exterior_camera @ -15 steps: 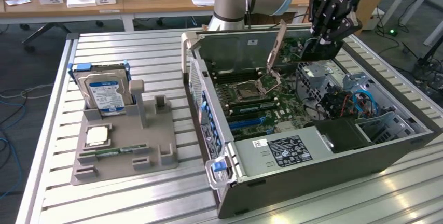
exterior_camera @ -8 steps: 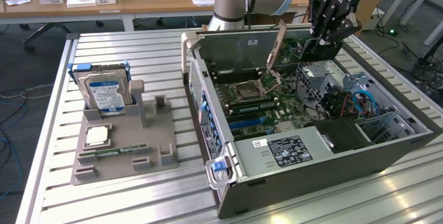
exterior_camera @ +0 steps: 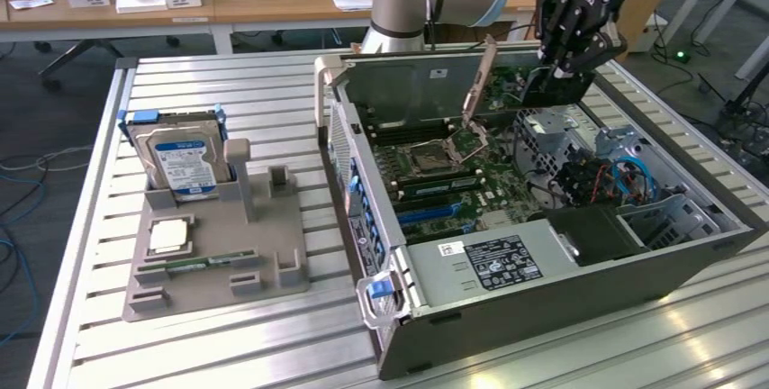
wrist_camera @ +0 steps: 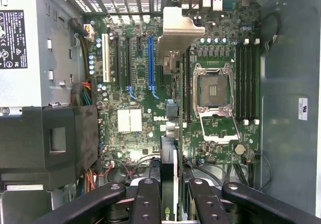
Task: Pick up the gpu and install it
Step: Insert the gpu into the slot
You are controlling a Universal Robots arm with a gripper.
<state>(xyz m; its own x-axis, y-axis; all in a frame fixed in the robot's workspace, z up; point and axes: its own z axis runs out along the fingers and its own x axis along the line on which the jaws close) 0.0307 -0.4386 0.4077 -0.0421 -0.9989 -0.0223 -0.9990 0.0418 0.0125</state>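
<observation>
My gripper (exterior_camera: 560,72) hangs over the far end of the open computer case (exterior_camera: 541,317), shut on the gpu (exterior_camera: 529,92). The card is dark and held on edge, with its pale metal bracket (exterior_camera: 478,83) slanting down toward the motherboard (exterior_camera: 445,168). In the wrist view the gpu (wrist_camera: 169,143) runs edge-on away from my gripper (wrist_camera: 169,186), between the two black fingers (wrist_camera: 147,201). Its bracket (wrist_camera: 179,30) sits over the board near the blue slot (wrist_camera: 150,63). The card is above the board, not seated in any slot.
A grey holder (exterior_camera: 216,254) on the slatted table at the exterior view's left carries a silver hard drive (exterior_camera: 180,159), a square chip (exterior_camera: 168,236) and a memory stick (exterior_camera: 193,264). Inside the case are the power supply (exterior_camera: 499,261), the CPU socket (wrist_camera: 213,91) and cables (exterior_camera: 601,173).
</observation>
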